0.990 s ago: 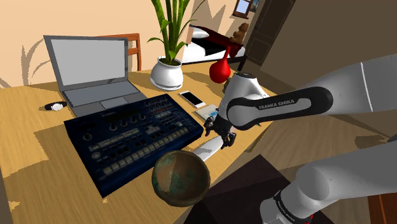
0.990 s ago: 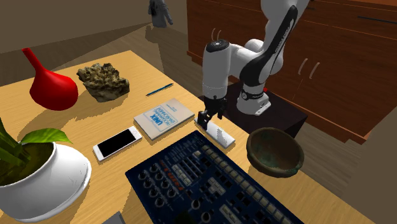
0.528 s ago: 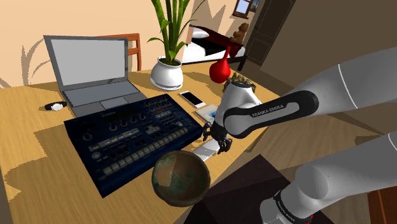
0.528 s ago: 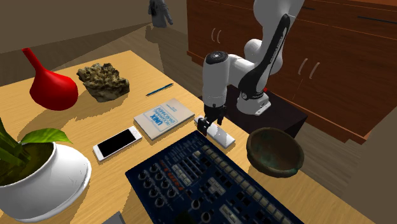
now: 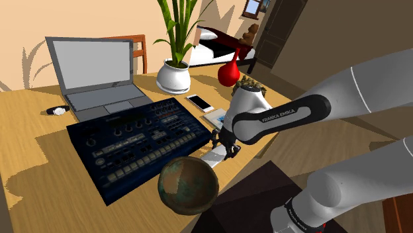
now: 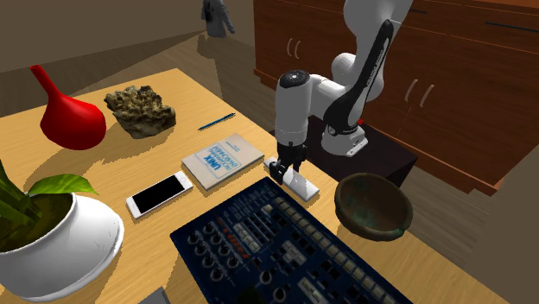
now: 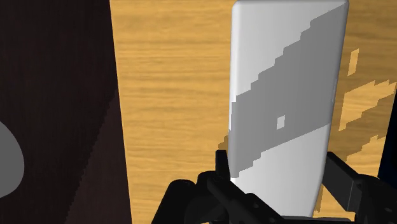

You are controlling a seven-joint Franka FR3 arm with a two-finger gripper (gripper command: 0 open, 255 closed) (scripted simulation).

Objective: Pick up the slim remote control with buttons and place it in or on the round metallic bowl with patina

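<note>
Here the fingers (image 7: pixel 347 184) clasp the white remote (image 7: pixel 286 95), covering its end.

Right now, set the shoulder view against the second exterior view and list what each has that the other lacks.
Shoulder view, not the second: the open laptop and the chair behind it. Second exterior view, not the shoulder: the pen and the wooden cabinets. Both: the gripper down at the white remote, the bowl, the dark blue console, the phone and the red vase.

White, rounded arm links (image 5: pixel 361 76) with dark joint bands, one band lettered FRANKA EMIKA in white. All-black hand (image 6: pixel 282 167) at the tip, with two blocky fingers (image 7: pixel 347 184).
</note>
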